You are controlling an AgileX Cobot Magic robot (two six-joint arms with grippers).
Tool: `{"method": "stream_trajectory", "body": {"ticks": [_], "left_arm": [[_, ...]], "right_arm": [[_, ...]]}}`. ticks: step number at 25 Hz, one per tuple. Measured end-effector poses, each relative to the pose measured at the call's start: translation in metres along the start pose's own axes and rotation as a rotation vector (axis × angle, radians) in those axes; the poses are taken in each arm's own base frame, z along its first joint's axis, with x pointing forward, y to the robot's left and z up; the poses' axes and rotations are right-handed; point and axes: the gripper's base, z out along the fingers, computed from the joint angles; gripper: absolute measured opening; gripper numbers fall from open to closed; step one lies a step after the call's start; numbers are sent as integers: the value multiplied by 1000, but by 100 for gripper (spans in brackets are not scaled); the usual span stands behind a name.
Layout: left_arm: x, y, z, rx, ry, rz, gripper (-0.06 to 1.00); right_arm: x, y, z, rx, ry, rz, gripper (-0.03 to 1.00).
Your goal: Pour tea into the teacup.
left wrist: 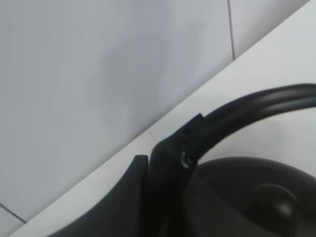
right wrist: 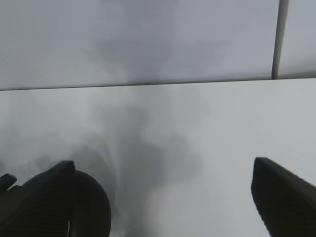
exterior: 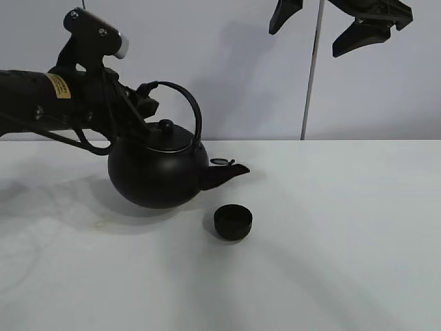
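Note:
The round black kettle (exterior: 155, 172) is tilted, its spout (exterior: 231, 172) pointing right and ending above and behind the teacup (exterior: 233, 222). The teacup is small, low and matte black, and stands alone on the white table. No stream shows at the spout. My left gripper (exterior: 146, 93) is shut on the kettle's arched handle (exterior: 193, 110) at its left end. The left wrist view shows the grip (left wrist: 183, 148), the handle (left wrist: 256, 106) and the lid knob (left wrist: 274, 200). My right gripper (exterior: 304, 41) hangs open and empty high at the back right; it also shows in the right wrist view (right wrist: 168, 207).
The white table (exterior: 331, 241) runs to a pale wall with a vertical seam (exterior: 311, 76). Nothing else stands on the table. The left arm (exterior: 41, 100) reaches in from the left edge.

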Motion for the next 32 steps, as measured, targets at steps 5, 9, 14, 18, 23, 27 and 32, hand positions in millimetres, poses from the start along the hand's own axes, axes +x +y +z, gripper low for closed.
{"method": "stream_trajectory", "body": {"ticks": [5, 9, 14, 18, 23, 27, 32], "left_arm": [[-3, 4, -14, -86, -79, -92, 10], [6, 4, -35, -166, -114, -157, 10], [29, -3, -54, -198, -79, -185, 10], [42, -7, -65, -217, -34, -207, 10], [59, -13, -67, -218, 24, -231, 10], [64, -15, -66, -212, 39, -235, 10], [63, -15, -66, -203, 38, -230, 10]], "right_arm": [[0, 0, 0, 0, 0, 0, 66], [0, 0, 0, 0, 0, 0, 66], [0, 0, 0, 0, 0, 0, 66], [0, 0, 0, 0, 0, 0, 66], [0, 0, 0, 0, 0, 0, 66], [0, 0, 0, 0, 0, 0, 66], [0, 0, 0, 0, 0, 0, 66]]}}
